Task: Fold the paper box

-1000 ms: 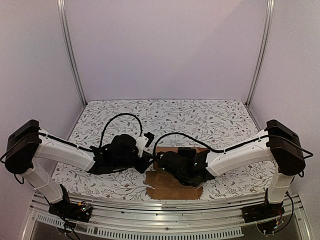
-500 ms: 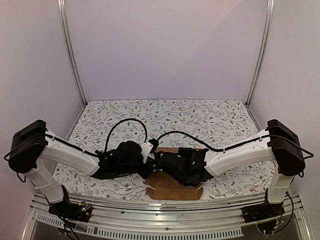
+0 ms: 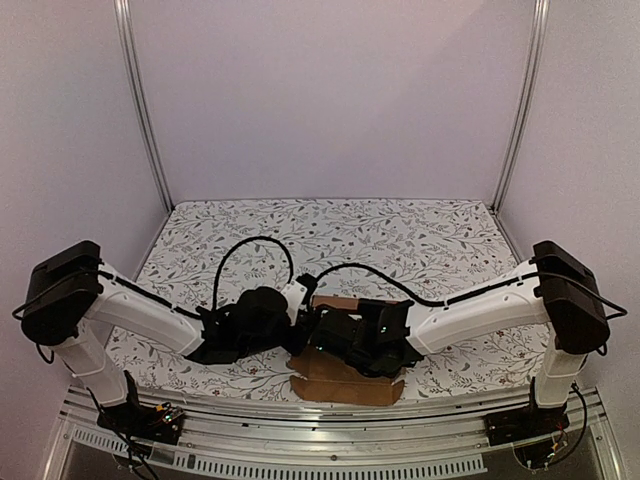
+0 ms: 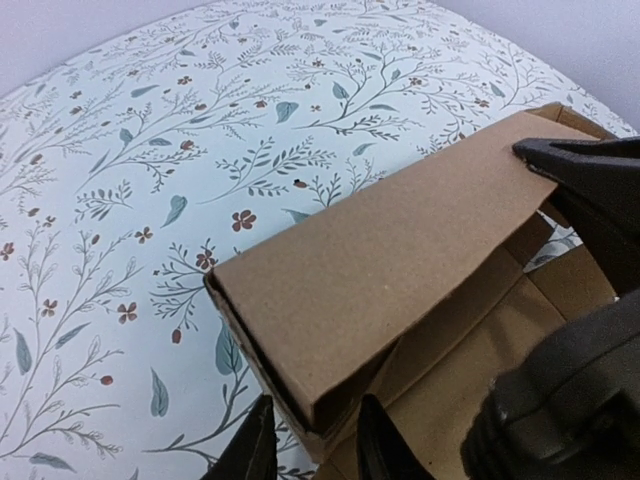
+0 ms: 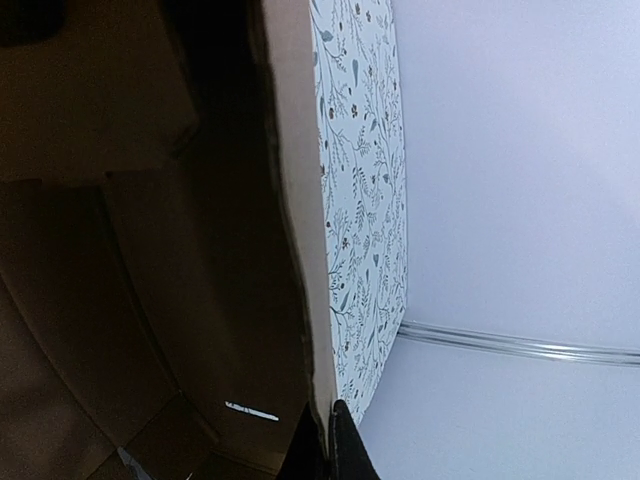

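Left wrist view: left end effector sits part open at the near end of the paper box wall; right end effector seemingly clamps its far end.

Lying as a plain brown paper box near the front edge of the flower-patterned desk, about midway across. Sitting only partly folded: resting a flat panel on the desk and raising one long side wall upright. Doubling that wall over on itself, leaving a narrow dark hollow showing at its open end. Spreading the nearest flap flat toward the desk's front edge, showing a notched outline on its left side.
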Tool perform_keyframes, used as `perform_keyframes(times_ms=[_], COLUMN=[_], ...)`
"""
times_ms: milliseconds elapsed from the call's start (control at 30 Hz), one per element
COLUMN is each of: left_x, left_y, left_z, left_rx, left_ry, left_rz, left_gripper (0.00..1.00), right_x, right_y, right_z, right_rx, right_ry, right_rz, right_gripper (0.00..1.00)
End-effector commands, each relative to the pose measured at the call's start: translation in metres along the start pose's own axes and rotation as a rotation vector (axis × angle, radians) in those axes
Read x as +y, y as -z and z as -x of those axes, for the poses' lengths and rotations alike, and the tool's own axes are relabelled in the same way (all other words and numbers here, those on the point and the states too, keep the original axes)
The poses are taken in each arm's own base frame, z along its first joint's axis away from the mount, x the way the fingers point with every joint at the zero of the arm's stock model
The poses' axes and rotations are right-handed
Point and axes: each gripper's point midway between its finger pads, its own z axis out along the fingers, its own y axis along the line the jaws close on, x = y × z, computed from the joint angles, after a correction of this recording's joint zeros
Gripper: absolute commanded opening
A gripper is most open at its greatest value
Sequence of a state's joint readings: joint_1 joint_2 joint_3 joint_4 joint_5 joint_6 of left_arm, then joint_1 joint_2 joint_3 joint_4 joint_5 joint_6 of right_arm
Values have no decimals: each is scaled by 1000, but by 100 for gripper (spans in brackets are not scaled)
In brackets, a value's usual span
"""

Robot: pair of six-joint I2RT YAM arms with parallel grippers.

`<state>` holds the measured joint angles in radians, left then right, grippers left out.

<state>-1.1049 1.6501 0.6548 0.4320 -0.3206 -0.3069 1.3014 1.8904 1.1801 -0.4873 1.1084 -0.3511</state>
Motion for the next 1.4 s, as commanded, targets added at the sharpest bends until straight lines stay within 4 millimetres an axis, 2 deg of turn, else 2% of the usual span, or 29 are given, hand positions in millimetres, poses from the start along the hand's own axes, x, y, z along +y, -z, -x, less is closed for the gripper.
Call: perform_keyframes(times_ms=[0,300,533,633,733,867,1000,1200,1267,1367], left_x=[-6,-2,-4,-5,-7,-7,-7,-7,-9,-9], left_y=[-4,-12,-14,-16,-17,-16,-15,-16,-18,-20], left_z=[-4,-13,-12,-11,-10,-7,-3,2,2,5], left_rx=[-36,-48,-51,-48,-47,-52,-60,-68,-58,-64], left_ry=[-3,-13,-20,-26,-36,-40,-47,-80,-94,-106], left_rz=[12,66,67,63,62,61,60,65,53,38], left_gripper=[28,26,5,0,0,0,0,0,0,0], right_x=[9,10,9,5,2,-3,-9,-17,-18,-30], right_y=[4,10,12,13,16,22,28,42,49,62], right_z=[2,0,-1,4,9,17,23,27,27,22], right_rx=[8,9,21,20,15,-3,-26,-88,-135,-213], right_ry=[-20,-56,-82,-109,-141,-200,-262,-406,-462,-566], right_rz=[13,26,37,42,61,106,142,243,304,391], right_gripper=[0,0,0,0,0,15,45,61,65,68])
